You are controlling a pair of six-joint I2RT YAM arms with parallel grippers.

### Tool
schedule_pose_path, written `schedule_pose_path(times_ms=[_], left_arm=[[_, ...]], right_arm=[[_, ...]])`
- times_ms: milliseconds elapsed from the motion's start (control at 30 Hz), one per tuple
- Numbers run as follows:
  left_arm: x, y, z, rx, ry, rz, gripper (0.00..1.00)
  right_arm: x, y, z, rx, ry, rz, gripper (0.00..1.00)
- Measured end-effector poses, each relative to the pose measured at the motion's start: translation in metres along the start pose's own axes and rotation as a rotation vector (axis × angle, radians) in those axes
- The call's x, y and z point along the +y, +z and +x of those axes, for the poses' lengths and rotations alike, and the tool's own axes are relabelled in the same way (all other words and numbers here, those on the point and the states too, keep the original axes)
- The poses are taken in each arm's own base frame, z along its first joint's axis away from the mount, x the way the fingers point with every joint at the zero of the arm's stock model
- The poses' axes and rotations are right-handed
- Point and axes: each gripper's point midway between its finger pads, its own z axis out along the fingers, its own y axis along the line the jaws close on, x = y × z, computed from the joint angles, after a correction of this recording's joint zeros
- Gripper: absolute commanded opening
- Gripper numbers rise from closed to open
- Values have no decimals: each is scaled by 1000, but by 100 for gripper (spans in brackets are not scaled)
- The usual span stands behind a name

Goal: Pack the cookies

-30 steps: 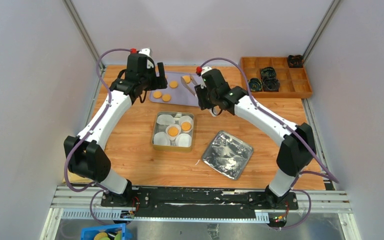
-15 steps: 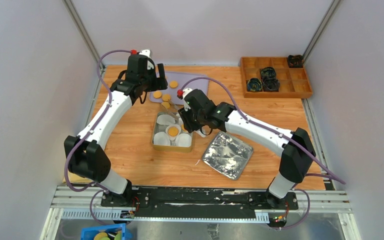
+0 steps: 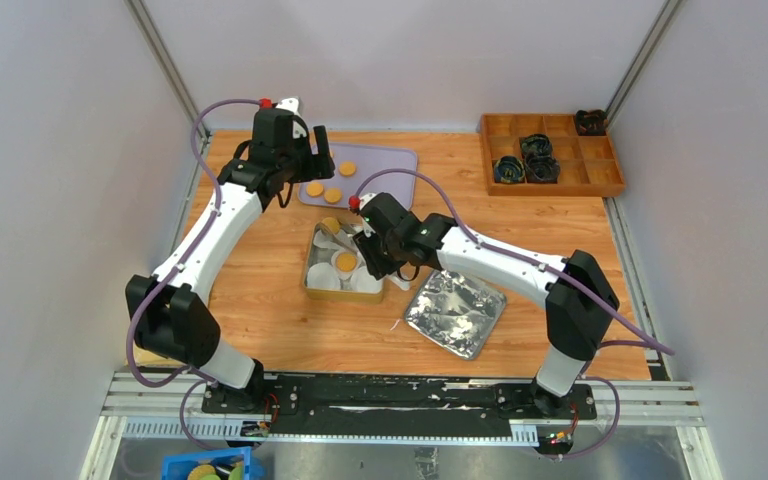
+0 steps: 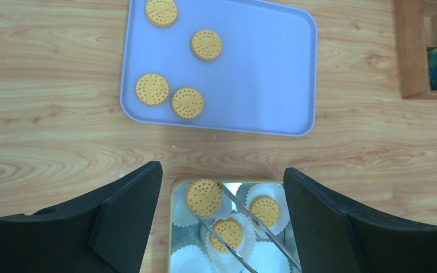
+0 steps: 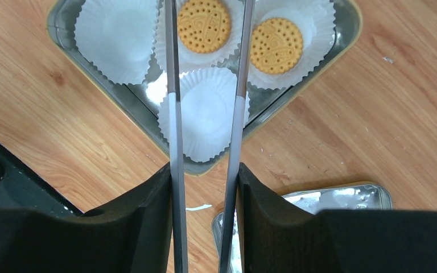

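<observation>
While thin metal tongs are clamped in the right gripper, one round, dotted orange-yellow cookie is pinched at their far tips, over the far-left corner of the silver tin; the left gripper is spread wide.

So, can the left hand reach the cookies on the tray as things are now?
Probably yes. The left hand hangs open by the tray, where four cookies lie bare. The right hand, holding tongs, is over the tin, not between the left hand and the tray.
</observation>
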Motion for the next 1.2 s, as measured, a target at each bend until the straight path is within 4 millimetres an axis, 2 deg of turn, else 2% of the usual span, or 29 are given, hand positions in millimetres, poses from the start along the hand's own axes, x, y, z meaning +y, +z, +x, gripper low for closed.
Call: schedule_pose_path(times_ms=[167, 400, 833, 1200], left_arm=[[0, 0, 0, 0, 0, 0, 84], [0, 0, 0, 0, 0, 0, 84], [-1, -7, -5, -17, -1, 6, 85], [-2, -9, -7, -23, 0, 11, 85]], right_arm=[[0, 4, 7, 20, -4, 6, 23], [3, 4, 9, 20, -13, 7, 32], [13, 2, 13, 30, -33, 1, 37], [7, 2, 11, 18, -33, 39, 51]])
